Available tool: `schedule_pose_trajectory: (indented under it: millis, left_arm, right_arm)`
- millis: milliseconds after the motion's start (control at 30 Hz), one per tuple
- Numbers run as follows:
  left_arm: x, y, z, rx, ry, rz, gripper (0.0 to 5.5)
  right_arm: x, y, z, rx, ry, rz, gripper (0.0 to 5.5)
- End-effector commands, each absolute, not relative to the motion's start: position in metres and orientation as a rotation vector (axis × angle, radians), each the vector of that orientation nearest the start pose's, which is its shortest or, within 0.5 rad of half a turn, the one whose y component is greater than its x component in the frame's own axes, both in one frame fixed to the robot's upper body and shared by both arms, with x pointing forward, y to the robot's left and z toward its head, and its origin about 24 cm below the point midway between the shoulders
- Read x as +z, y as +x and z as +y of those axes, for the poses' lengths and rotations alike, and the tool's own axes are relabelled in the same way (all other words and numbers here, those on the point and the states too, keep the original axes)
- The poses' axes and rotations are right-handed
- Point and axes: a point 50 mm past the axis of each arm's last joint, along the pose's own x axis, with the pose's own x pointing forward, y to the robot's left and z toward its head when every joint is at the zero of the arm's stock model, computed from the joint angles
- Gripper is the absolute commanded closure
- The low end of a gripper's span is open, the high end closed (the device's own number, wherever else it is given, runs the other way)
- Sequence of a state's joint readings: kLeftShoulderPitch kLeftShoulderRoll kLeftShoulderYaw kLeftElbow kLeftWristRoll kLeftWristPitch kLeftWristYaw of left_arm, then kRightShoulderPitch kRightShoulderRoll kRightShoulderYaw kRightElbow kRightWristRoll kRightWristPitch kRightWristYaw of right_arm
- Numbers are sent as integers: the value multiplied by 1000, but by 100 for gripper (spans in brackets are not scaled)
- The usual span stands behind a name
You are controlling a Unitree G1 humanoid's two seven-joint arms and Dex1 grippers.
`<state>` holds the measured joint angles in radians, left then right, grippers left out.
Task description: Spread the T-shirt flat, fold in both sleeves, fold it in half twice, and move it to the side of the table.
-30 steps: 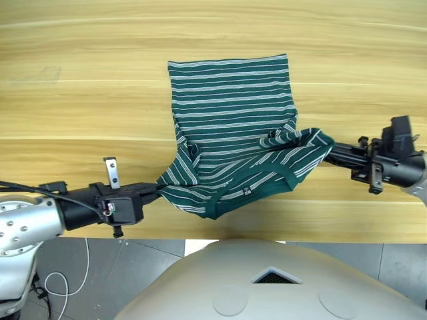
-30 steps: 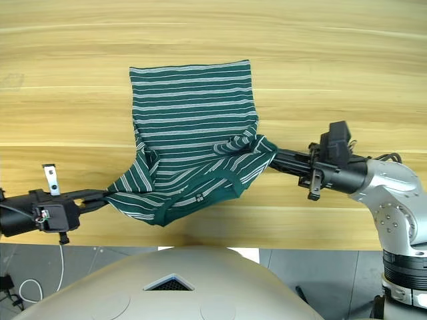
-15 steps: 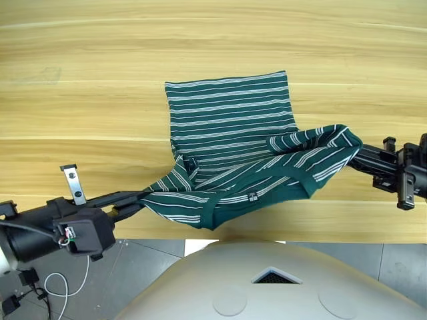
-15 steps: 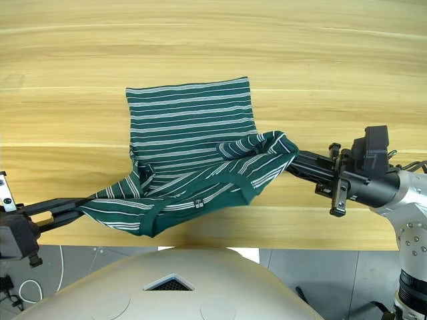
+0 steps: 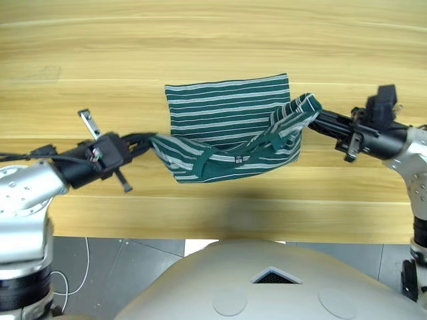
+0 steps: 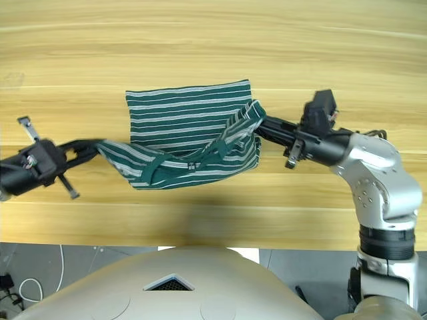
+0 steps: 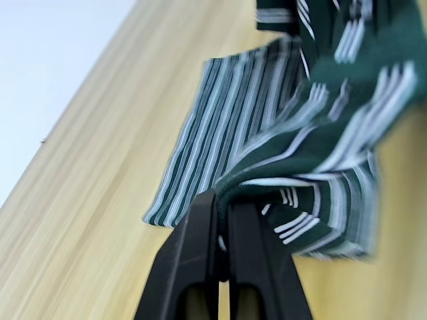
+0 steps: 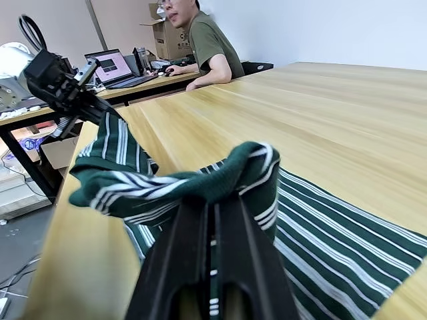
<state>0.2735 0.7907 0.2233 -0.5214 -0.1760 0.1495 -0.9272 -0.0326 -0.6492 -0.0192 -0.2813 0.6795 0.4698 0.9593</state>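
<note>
Over the table [image 5: 213, 40], left gripper [image 5: 150, 139] and right gripper [image 5: 319, 117] pinch the T-shirt [image 5: 227, 110] with slack sagging between them.

- bright, even light from overhead across the wooden table [image 5: 200, 40].
- pale sheen streaks on its far boards.
- a soft, faint shadow on the wood beneath the lifted t-shirt [image 5: 227, 113], toward the near edge.

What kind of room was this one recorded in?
Probably an office or lab workroom: a long wooden table, a desk behind it with an open laptop, and a cardboard box.
</note>
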Motion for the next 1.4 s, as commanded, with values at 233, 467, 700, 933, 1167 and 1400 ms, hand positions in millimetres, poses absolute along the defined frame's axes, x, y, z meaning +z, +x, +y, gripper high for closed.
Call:
schedule_pose_trajectory:
  millis: [233,467,700,933,1167,1400]
  left_arm:
    - [89,244,200,-889,607,127,549]
    - [82,250,207,-876,597,128,549]
    - [94,246,228,-816,525,110,549]
    - [77,265,223,-761,394,168,549]
    - [70,285,204,-776,341,169,549]
    - [64,295,214,-704,301,190,549]
  right_arm:
    - [91,279,-165,1151,15,212,548]
    - [114,268,-163,1340,167,170,548]
    - [109,257,-173,1382,223,270,548]
    - [64,286,-156,1318,-51,460,548]
    - [64,320,-148,1285,-179,445,548]
    - [78,347,-172,1078,-117,321,548]
